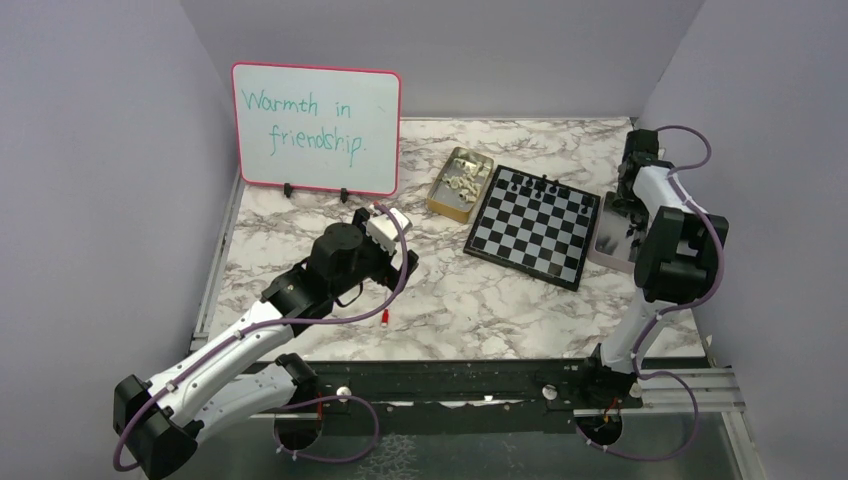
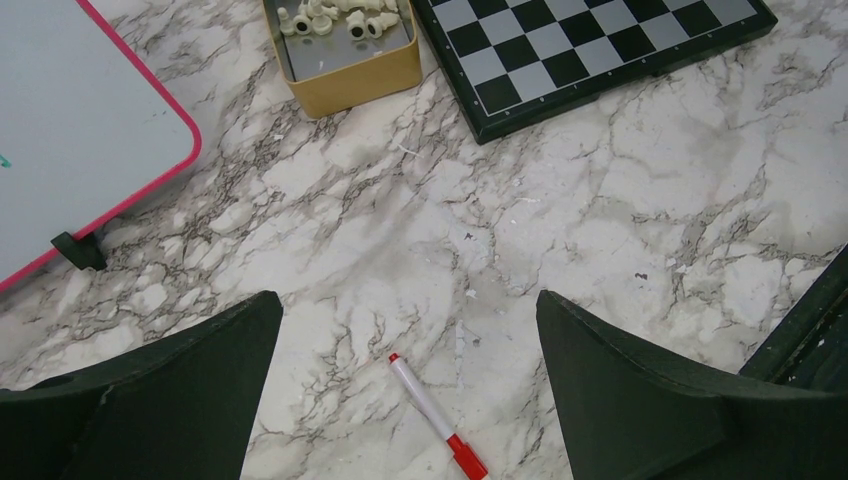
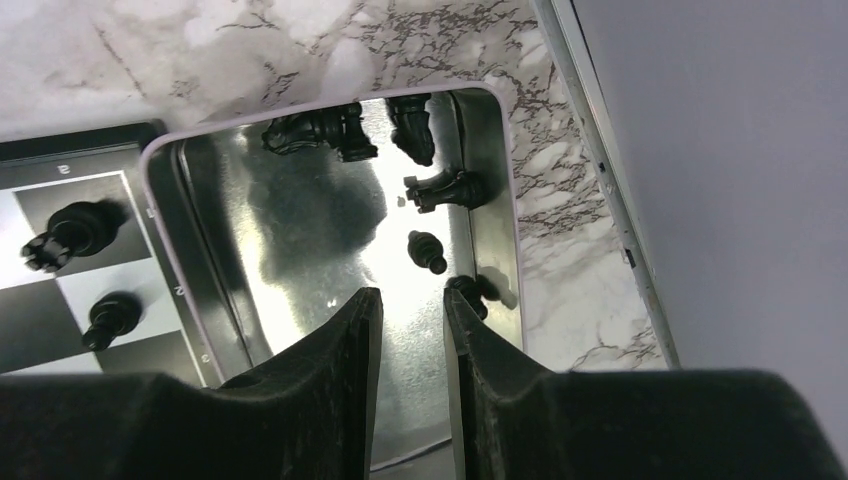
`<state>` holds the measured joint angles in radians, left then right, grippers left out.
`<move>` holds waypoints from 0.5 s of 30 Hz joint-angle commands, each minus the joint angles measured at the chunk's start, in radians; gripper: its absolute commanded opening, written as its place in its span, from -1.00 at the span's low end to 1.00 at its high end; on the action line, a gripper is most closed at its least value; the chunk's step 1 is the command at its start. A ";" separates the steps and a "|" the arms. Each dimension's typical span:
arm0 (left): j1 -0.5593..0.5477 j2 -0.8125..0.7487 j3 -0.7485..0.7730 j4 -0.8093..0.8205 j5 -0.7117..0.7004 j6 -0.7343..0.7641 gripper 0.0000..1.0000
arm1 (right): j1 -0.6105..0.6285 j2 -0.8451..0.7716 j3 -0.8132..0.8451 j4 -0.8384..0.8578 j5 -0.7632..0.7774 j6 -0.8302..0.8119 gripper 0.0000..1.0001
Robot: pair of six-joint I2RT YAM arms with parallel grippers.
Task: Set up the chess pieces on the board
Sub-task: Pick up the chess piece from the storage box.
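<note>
Hovering over a shiny silver tin (image 3: pixel 190 230), the right gripper (image 3: pixel 412 296) had its jaws at a narrow gap. Through that gap only the tin's bright floor showed, and nothing sat between the fingers. Five black pieces (image 3: pixel 320 128) lay loose in the tin, most on their sides near its far end. One small pawn (image 3: pixel 470 290) lay just beside a fingertip; whether they touched could not be told. The tin sat just beside the right edge of the board (image 1: pixel 533 226). In the right wrist view, two black chessmen (image 3: pixel 70 232) stood on squares next to that edge. The right arm rose from its base, bent at a high elbow, and reached forward and down so that the wrist pointed into the tin.

The left gripper (image 2: pixel 408 300) stood with its jaws spread wide, holding and touching nothing. It hung above bare marble table (image 2: pixel 620 200), with a white pen with red ends (image 2: pixel 435 415) lying below between the fingers. The left arm bent at a high elbow and reached toward the table's middle. Ahead of it sat a gold tin (image 2: pixel 345 85) holding the cream pieces (image 2: pixel 340 18), near the board's left corner. A pink-framed whiteboard (image 1: pixel 316 128) stood upright at the back left.
</note>
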<state>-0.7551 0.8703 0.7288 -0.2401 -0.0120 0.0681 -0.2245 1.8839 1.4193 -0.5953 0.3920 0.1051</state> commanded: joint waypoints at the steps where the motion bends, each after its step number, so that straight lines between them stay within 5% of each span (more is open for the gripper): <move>1: -0.007 -0.023 -0.007 0.021 0.010 -0.002 0.98 | -0.011 0.039 0.030 0.015 0.095 -0.035 -0.33; 15: -0.026 -0.016 -0.006 0.021 0.011 0.005 0.98 | -0.050 0.101 0.060 -0.020 -0.039 -0.022 -0.34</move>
<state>-0.7746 0.8658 0.7288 -0.2401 -0.0113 0.0681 -0.2642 1.9617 1.4616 -0.6014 0.4133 0.0776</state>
